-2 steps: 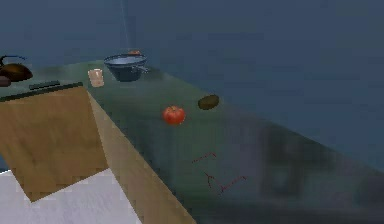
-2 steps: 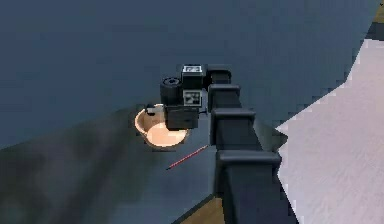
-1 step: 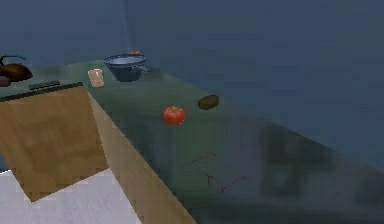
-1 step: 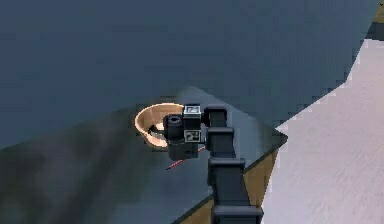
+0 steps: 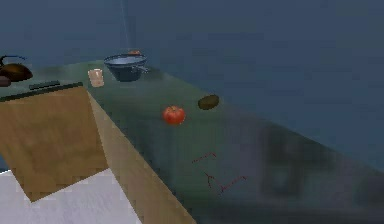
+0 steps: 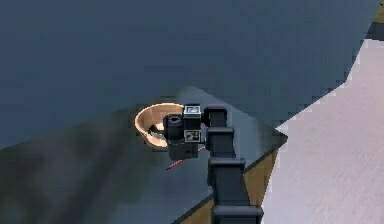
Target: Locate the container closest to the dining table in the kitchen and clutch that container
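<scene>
Item: tan bowl-shaped container [image 6: 151,121]. Recorded on dark countertop [image 6: 90,175] near its corner, at gripper [image 6: 171,130]. Whether anything was held could not be told. Judged rigid, light, possibly breakable. Rim wall judged the best place for hold.

A dark green stone-like surface [image 5: 145,98] is running along the top of a light brown wooden cabinet [image 5: 55,135]. A round red tomato [image 5: 174,115] is sitting on it, and near that a dark brown oval lump [image 5: 208,101] is lying. Farther back a blue-grey round bowl [image 5: 125,67] is standing beside a small tan cup [image 5: 96,76]. A dark rounded kettle-like pot [image 5: 10,75] is resting at the forward view's left edge. Pale white floor [image 5: 80,205] is stretching below the cabinet.
</scene>
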